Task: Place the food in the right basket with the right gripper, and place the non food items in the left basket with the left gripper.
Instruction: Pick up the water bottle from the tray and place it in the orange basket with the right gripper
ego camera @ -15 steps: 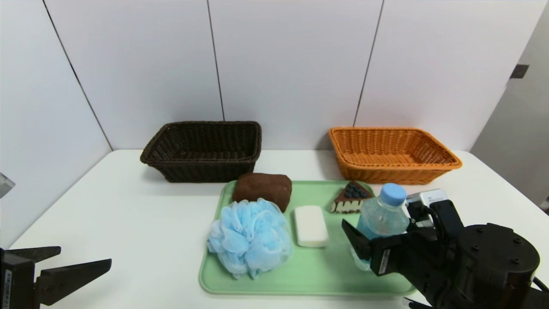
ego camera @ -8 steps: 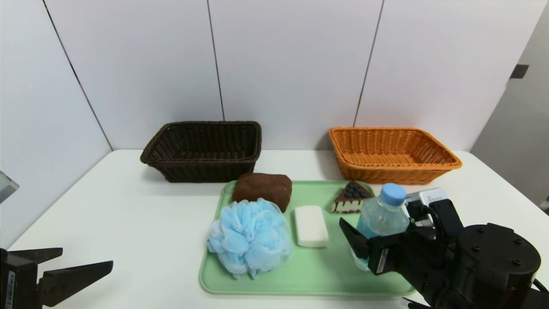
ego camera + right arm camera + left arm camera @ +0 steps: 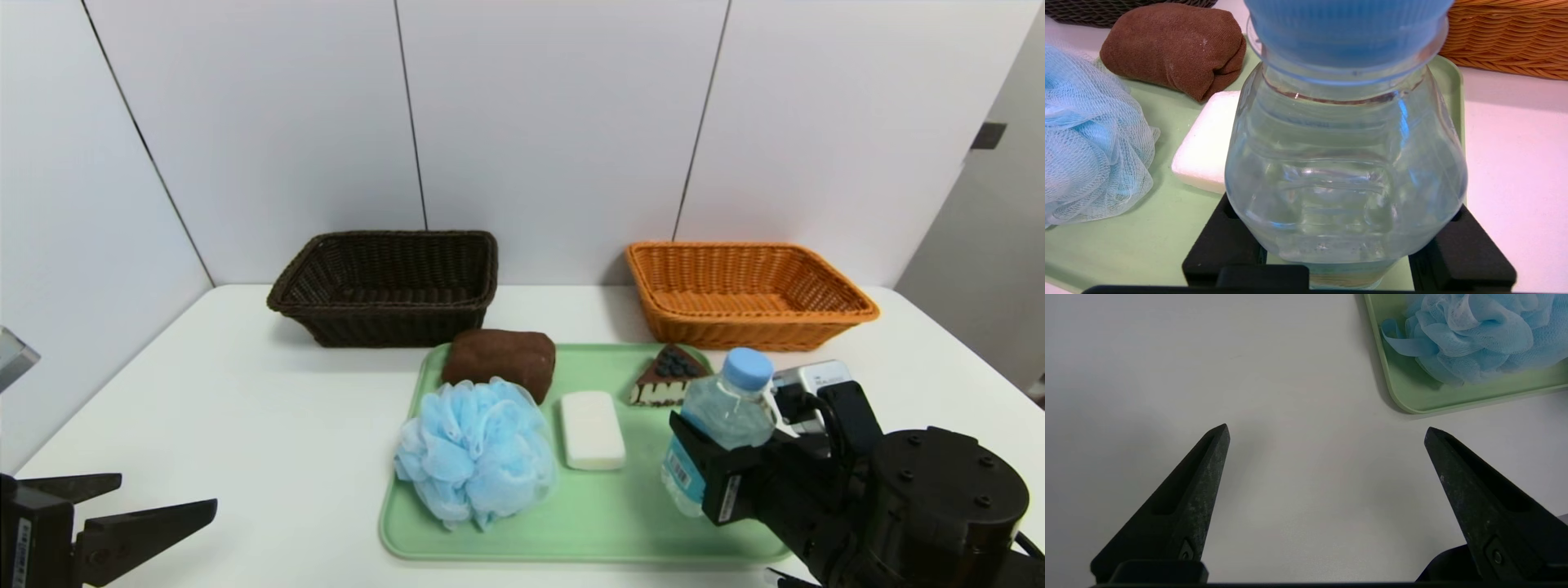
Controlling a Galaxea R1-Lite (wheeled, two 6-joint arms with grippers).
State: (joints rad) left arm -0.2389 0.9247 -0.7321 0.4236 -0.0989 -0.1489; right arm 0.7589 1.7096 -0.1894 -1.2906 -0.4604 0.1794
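Note:
A clear water bottle (image 3: 722, 412) with a light-blue cap stands at the right end of the green tray (image 3: 604, 514), leaning slightly. My right gripper (image 3: 718, 457) is shut on the bottle's body (image 3: 1343, 163), one finger pressed against each side. The chocolate cake slice (image 3: 668, 377) lies just behind the bottle. The blue bath pouf (image 3: 476, 452), white soap bar (image 3: 592, 429) and brown rolled towel (image 3: 500, 359) rest on the tray. The dark left basket (image 3: 392, 328) and orange right basket (image 3: 747, 331) stand empty at the back. My left gripper (image 3: 163, 492) hangs open over bare table near the front left.
White wall panels close off the back and left of the white table. The tray's near-left corner (image 3: 1412, 392) lies just beyond my left gripper (image 3: 1327, 430), with the pouf (image 3: 1474, 330) on it. The table's right edge runs close to the orange basket.
My right gripper's fingers have closed in on the bottle, which has tipped slightly to the right. The left arm has barely moved.

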